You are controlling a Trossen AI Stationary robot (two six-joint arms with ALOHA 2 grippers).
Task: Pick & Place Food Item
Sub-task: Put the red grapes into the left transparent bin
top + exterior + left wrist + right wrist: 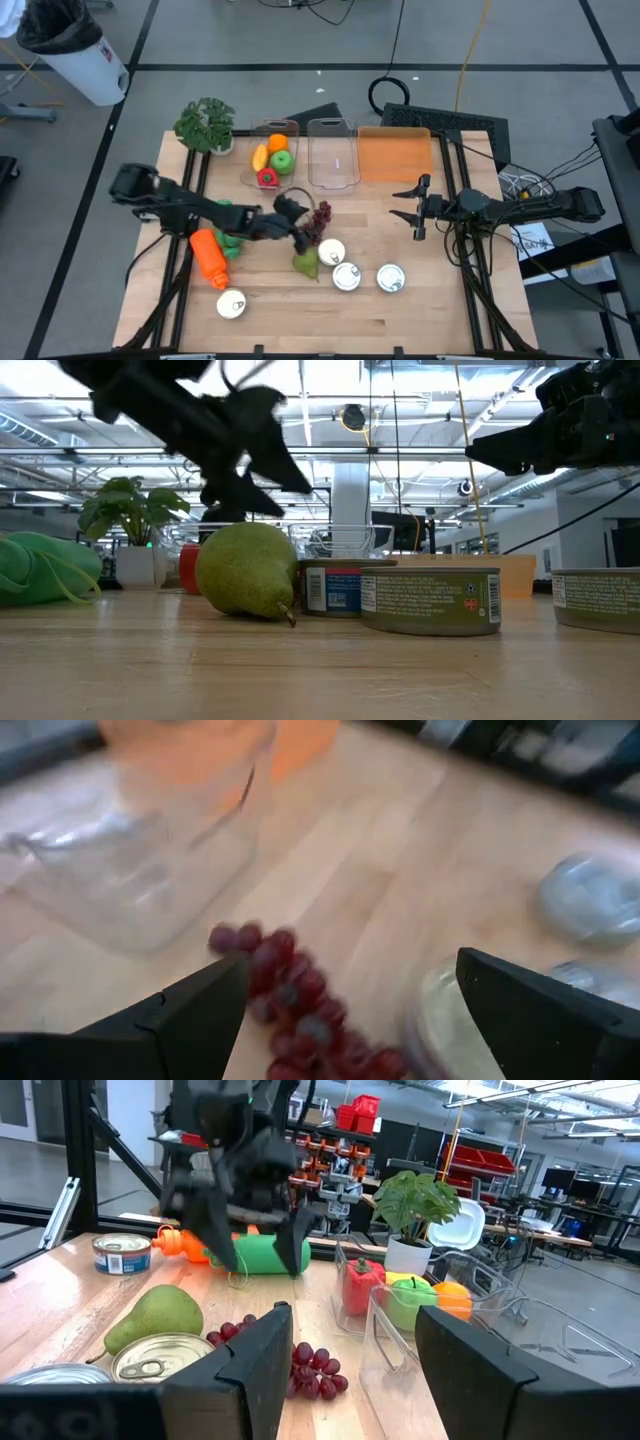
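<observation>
A bunch of dark red grapes lies on the wooden table, and a green pear lies on its side just nearer. My left gripper hovers open right beside the grapes, on their left. In the left wrist view the grapes show between and beyond its spread fingers, touching neither. My right gripper stands open and empty at the table's right, pointing level toward the grapes.
Three containers stand at the far side: one holding fruit, one clear and empty, one orange. Several tin cans lie near the pear. An orange bottle, a green item and a potted plant sit at left.
</observation>
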